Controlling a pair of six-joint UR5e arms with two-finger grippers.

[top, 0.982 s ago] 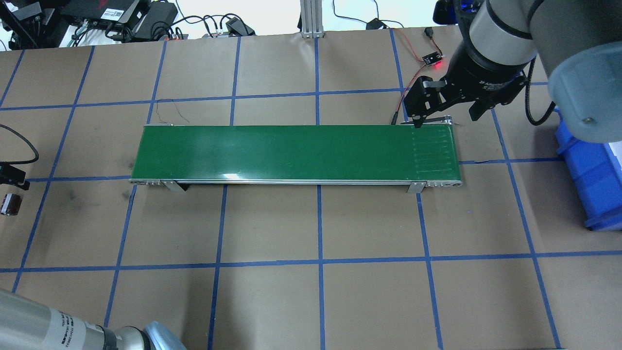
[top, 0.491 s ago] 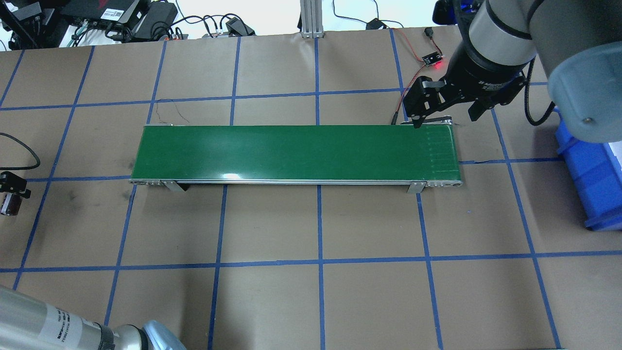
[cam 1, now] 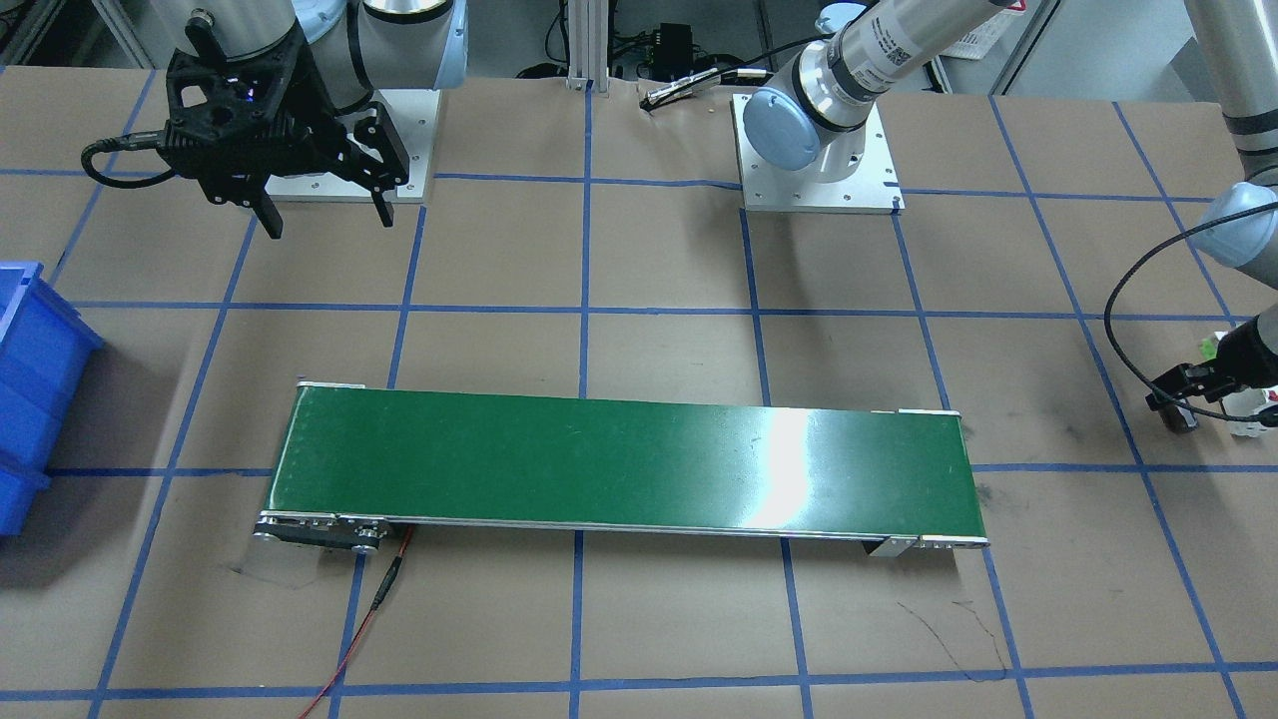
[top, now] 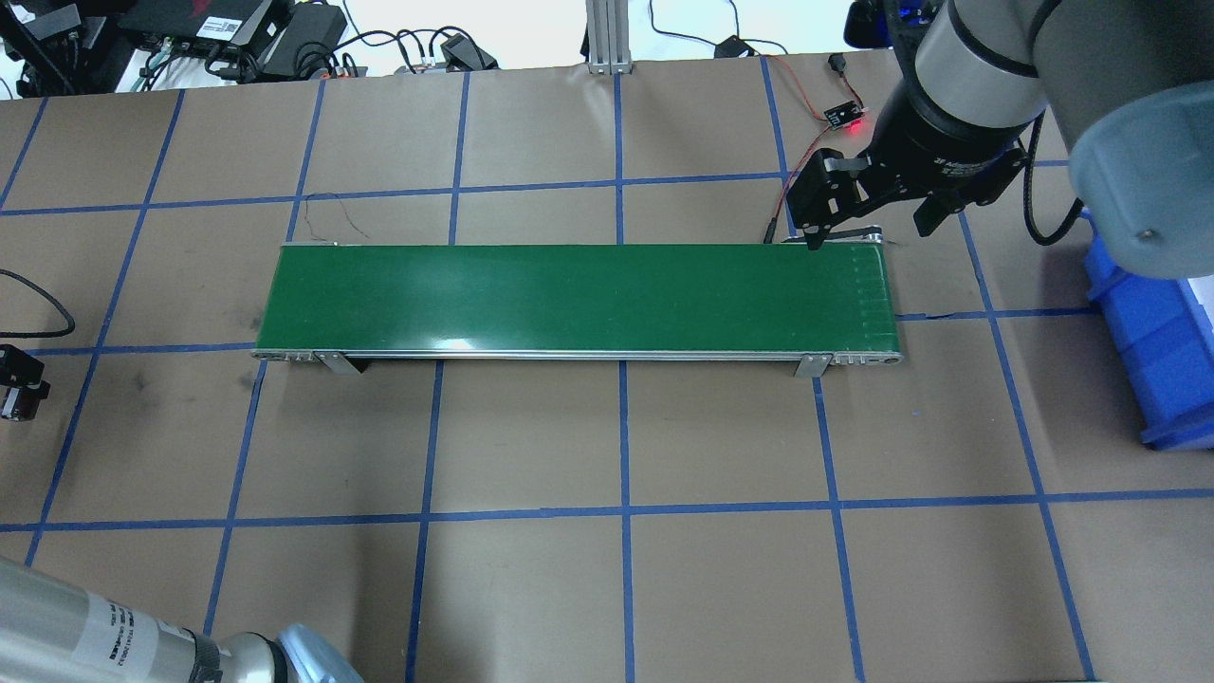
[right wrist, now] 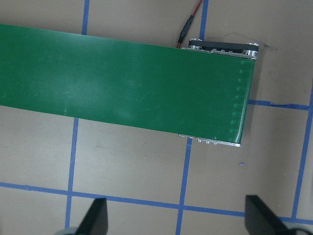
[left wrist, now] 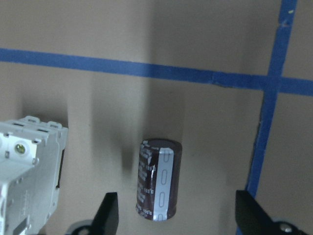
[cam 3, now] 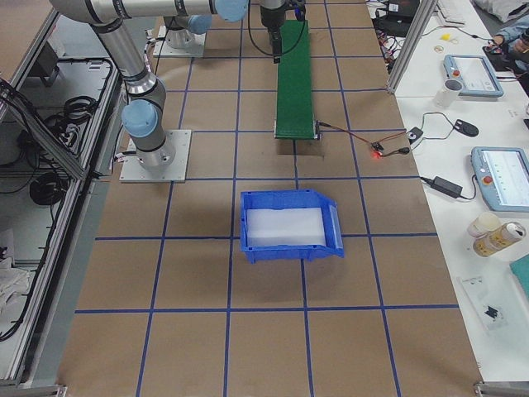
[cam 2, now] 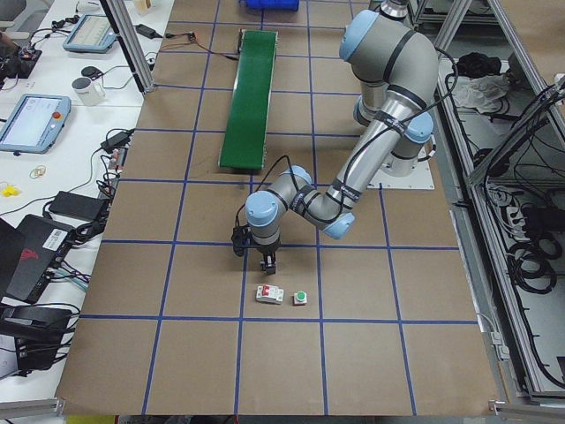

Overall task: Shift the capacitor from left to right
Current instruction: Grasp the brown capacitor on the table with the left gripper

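The capacitor (left wrist: 159, 181) is a dark brown cylinder with a pale stripe. It lies on the brown table paper at the far left. In the left wrist view it lies between the open fingers of my left gripper (left wrist: 178, 220), apart from both. In the overhead view my left gripper (top: 21, 378) sits at the left edge and partly covers the capacitor (top: 11, 406). My right gripper (top: 868, 230) is open and empty above the far right end of the green conveyor belt (top: 569, 299).
A white boxy part (left wrist: 27, 171) stands just beside the capacitor. A green-capped button (cam 2: 300, 298) sits next to that part (cam 2: 268, 294). A blue bin (top: 1157, 351) is at the table's right edge. A red wire and a lit sensor (top: 844, 119) lie behind the belt.
My left gripper has moved toward the near side of the table and now sits over the capacitor, still open. The right arm has not moved.
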